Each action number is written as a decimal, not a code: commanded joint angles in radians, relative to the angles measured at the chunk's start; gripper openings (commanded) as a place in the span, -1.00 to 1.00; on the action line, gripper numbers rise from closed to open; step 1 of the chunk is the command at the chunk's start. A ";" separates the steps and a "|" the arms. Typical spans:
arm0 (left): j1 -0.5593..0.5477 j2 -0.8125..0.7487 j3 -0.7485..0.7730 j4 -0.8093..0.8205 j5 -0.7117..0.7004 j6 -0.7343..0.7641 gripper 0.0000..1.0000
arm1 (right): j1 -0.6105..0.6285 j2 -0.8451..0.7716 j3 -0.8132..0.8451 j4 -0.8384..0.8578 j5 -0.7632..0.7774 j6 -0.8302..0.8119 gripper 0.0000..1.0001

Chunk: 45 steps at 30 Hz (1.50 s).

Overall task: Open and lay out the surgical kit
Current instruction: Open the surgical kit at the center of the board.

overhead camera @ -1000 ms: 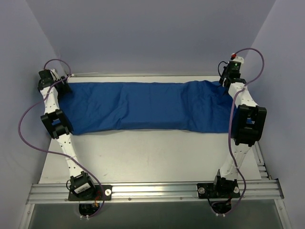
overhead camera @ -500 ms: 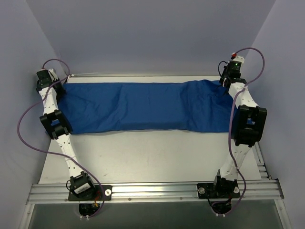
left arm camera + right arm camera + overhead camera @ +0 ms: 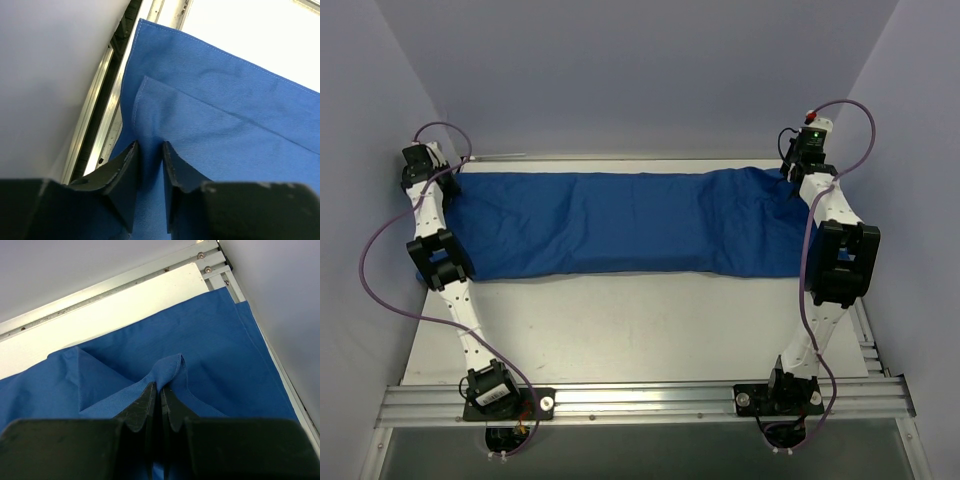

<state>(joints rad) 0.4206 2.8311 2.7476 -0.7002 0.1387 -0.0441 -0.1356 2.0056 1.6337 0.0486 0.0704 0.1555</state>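
Left gripper (image 3: 150,172) is open over blue cloth wrap (image 3: 620,220) edge; right gripper (image 3: 160,402) clamps raised fold; wrap contents hidden.

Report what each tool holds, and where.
Only the right tool holds the blue cloth wrap: left tool open over the upper layer's edge at its left end, right tool on a raised fold at its right end.

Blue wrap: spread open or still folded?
Still folded: the blue wrap lies as a doubled band, overlapping hems showing; left gripper is open at one end, right gripper pinches the other.
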 commanded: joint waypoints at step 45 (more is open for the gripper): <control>-0.009 -0.130 -0.057 0.074 -0.039 0.039 -0.04 | -0.015 -0.401 -0.201 -0.039 -0.164 -0.017 -1.00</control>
<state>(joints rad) 0.3985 2.7903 2.6919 -0.6712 0.0887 0.0109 -0.1444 1.7264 1.4620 0.0128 -0.0174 0.1539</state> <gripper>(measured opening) 0.395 0.010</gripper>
